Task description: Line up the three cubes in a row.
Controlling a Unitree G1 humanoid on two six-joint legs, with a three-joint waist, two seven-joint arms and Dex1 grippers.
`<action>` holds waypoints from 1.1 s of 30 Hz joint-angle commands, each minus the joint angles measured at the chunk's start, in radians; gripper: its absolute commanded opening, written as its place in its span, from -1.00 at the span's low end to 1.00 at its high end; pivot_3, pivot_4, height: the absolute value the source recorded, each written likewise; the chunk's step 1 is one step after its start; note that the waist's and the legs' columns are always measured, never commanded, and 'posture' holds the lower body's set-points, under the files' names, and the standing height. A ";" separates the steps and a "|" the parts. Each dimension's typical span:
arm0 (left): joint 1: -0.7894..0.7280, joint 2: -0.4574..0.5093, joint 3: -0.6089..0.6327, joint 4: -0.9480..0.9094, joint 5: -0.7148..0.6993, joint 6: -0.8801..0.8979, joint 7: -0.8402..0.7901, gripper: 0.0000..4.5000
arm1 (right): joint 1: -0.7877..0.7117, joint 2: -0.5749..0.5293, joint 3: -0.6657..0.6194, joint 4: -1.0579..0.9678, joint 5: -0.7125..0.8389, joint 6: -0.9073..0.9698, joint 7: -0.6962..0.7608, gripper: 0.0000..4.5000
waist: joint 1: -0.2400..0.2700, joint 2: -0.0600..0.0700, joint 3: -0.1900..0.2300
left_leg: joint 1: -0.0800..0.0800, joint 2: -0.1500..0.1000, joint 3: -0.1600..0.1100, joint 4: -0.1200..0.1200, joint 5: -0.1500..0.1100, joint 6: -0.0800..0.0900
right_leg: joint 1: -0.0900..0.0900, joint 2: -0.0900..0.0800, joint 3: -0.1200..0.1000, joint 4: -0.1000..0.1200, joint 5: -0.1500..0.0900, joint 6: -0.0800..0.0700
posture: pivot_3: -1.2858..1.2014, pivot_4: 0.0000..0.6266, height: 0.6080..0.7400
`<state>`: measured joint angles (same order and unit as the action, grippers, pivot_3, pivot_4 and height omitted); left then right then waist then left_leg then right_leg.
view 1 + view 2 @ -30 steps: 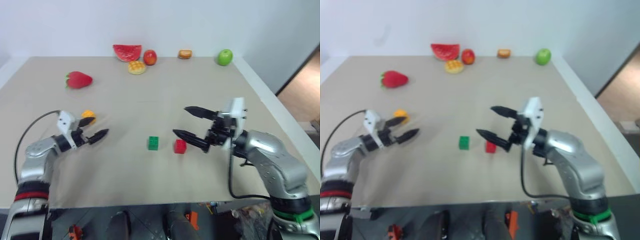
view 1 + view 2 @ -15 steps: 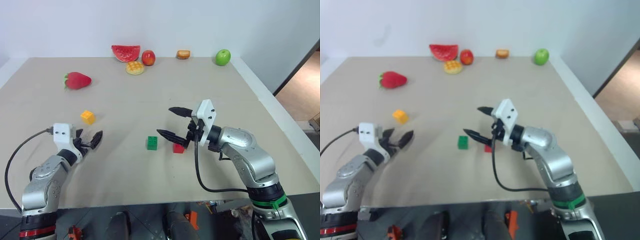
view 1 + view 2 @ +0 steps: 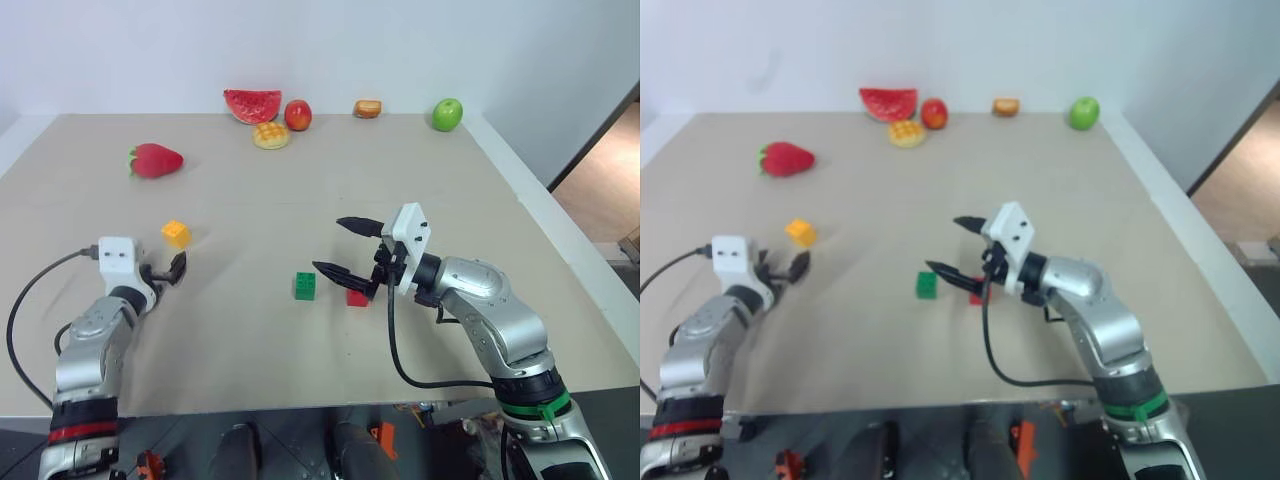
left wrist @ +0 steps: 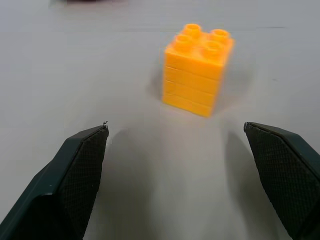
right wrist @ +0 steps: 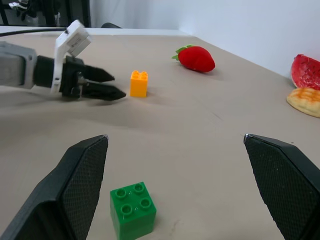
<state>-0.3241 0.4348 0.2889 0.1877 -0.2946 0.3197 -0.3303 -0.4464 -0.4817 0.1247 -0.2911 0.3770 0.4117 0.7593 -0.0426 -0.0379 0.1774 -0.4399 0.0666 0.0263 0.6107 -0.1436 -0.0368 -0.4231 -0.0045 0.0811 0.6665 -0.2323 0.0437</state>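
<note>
The left gripper, jaws spread, has turned toward the yellow-orange cube at its twelve o'clock, while the wide-open right gripper hangs beside the red cube, with the green cube at that one's nine o'clock, so no cube is gripped yet.

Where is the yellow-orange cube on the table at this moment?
In the left eye view, the yellow-orange cube stands on the table's left side, just beyond the open left gripper, nearer than the strawberry.
</note>
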 commanded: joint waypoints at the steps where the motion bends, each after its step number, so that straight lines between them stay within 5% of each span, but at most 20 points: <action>1: -0.087 0.037 -0.016 0.092 0.028 -0.082 -0.050 1.00 | -0.001 -0.004 -0.024 -0.054 0.004 -0.006 -0.009 1.00 | 0.000 0.000 0.000 | 0.000 0.000 0.000 0.000 0.000 0.000 | 0.000 0.000 0.000 0.000 0.000 0.000 | 0.03 -0.52 1.00; 11: -0.175 0.065 -0.018 0.240 0.034 -0.165 -0.123 1.00 | 0.022 -0.013 -0.037 -0.085 0.011 0.008 -0.015 1.00 | -0.002 0.000 0.000 | 0.000 0.000 0.000 -0.005 0.000 0.000 | -0.001 0.000 0.000 -0.001 0.001 0.004 | 0.03 -0.52 1.00; 21: -0.163 0.056 -0.029 0.258 0.027 -0.189 -0.145 -0.41 | 0.013 -0.015 -0.039 -0.069 0.014 0.007 -0.002 1.00 | -0.002 0.000 0.000 | 0.000 0.000 0.000 -0.005 0.000 0.000 | -0.001 0.000 0.000 -0.001 0.000 0.004 | 0.03 -0.52 1.00; 27: -0.186 0.066 -0.073 0.246 -0.023 -0.246 -0.371 -0.41 | 0.001 -0.016 -0.039 -0.058 0.013 0.006 0.006 1.00 | -0.002 0.000 0.000 | 0.000 0.000 0.000 -0.005 0.000 0.000 | -0.001 0.000 0.000 -0.001 0.000 0.004 | 0.03 -0.52 1.00; 33: -0.172 0.123 -0.178 0.199 -0.103 -0.345 -0.849 -0.41 | 0.028 -0.067 -0.091 -0.091 0.075 0.038 0.053 1.00 | -0.002 0.000 0.000 | 0.000 0.000 0.000 -0.005 0.000 0.000 | -0.001 0.000 0.000 -0.001 -0.003 0.000 | 0.03 -0.52 1.00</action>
<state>-0.4863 0.5314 0.1166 0.4142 -0.3628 0.0130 -1.0613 -0.4257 -0.5270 0.0898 -0.3292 0.4092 0.4416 0.7879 -0.0450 -0.0382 0.1772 -0.4401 0.0662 0.0268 0.6054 -0.1437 -0.0372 -0.4245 -0.0049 0.0812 0.6656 -0.2354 0.0426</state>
